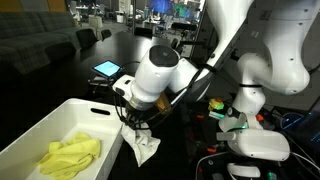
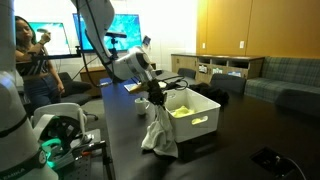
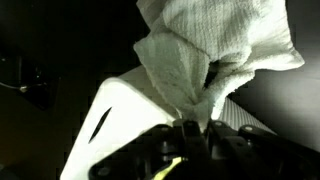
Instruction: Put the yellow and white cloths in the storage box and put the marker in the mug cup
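The white cloth (image 1: 143, 148) hangs clamped in the closed gripper (image 1: 134, 124), just right of the storage box (image 1: 90, 108) rim, outside it.

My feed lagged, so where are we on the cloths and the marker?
Done: the yellow cloth lies in the storage box. In hand: the gripper is shut on the white cloth, which hangs beside the box's end. Left: drop it in, then the marker, which I cannot make out.
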You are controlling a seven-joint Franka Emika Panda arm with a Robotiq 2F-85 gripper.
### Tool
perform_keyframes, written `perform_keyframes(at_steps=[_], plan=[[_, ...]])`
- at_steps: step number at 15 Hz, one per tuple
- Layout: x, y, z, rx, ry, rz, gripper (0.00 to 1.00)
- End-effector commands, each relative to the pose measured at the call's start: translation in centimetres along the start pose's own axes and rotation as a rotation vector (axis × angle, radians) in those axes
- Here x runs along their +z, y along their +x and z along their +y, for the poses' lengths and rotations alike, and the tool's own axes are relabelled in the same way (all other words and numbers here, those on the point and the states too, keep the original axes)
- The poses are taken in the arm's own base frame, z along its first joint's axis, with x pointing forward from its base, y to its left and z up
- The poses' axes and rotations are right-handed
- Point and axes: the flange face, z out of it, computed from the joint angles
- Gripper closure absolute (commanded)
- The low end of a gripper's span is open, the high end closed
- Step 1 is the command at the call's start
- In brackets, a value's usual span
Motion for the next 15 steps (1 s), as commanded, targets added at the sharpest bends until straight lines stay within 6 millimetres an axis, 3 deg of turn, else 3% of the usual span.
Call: perform_keyframes(at_steps=[1,8,15], plan=[[-6.2,-1.4,1.6,0.092,-0.016,0.111,0.98],[-14.5,-2.4,5.2,0.211,-0.01,0.246,0.98],[-20.8,-1.2,8.2,0.405,0.039,0.331,0.98]])
